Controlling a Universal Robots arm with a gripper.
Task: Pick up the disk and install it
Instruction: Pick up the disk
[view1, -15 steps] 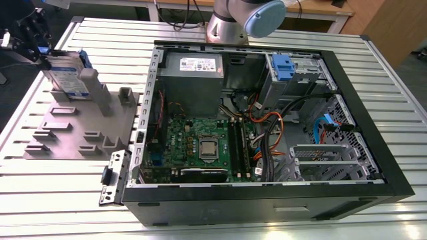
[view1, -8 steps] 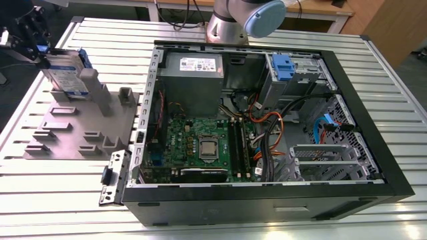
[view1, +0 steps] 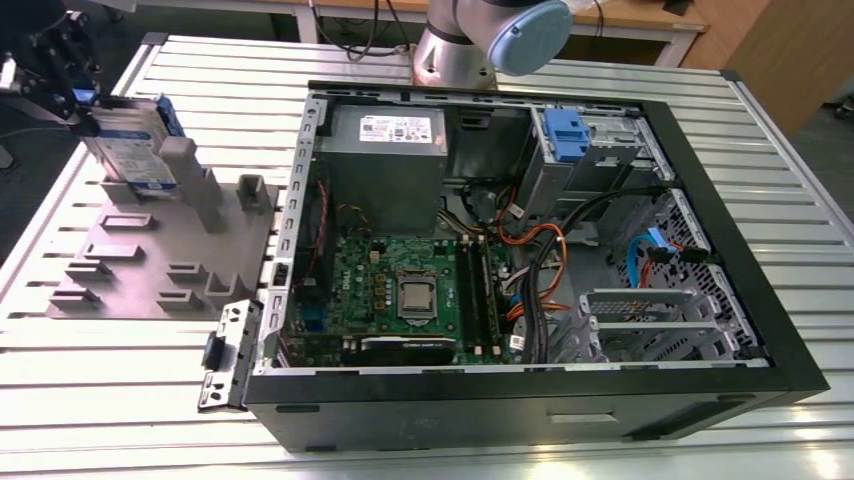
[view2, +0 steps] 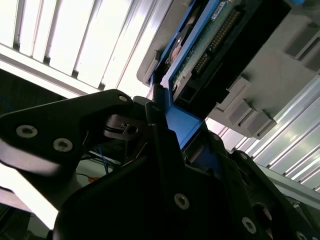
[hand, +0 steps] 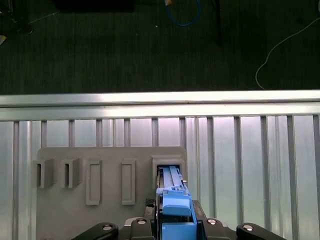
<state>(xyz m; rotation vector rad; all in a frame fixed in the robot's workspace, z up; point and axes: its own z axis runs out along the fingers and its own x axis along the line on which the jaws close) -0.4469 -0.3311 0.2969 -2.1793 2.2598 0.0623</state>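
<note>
The disk (view1: 134, 145), a silver-grey drive in a blue carrier, stands on edge in a slot of the grey fixture plate (view1: 147, 265) at the exterior view's left, beside the computer case. My black gripper (view1: 84, 98) is at the disk's upper end, shut on its blue carrier. In the first wrist view the blue carrier (hand: 173, 202) sits between my fingers, and the disk's far end reaches into the plate's slot (hand: 169, 172). In the second wrist view the gripper (view2: 172, 127) clamps the blue frame, with the disk's circuit-board side (view2: 202, 50) beyond it.
The open computer case (view1: 787, 330) lies on the slatted aluminium table (view1: 107, 400). Inside are the grey power supply (view1: 387, 140), the motherboard (view1: 407, 295), cables and a drive bay with a blue latch (view1: 567, 135). The arm's base (view1: 467, 45) stands behind the case.
</note>
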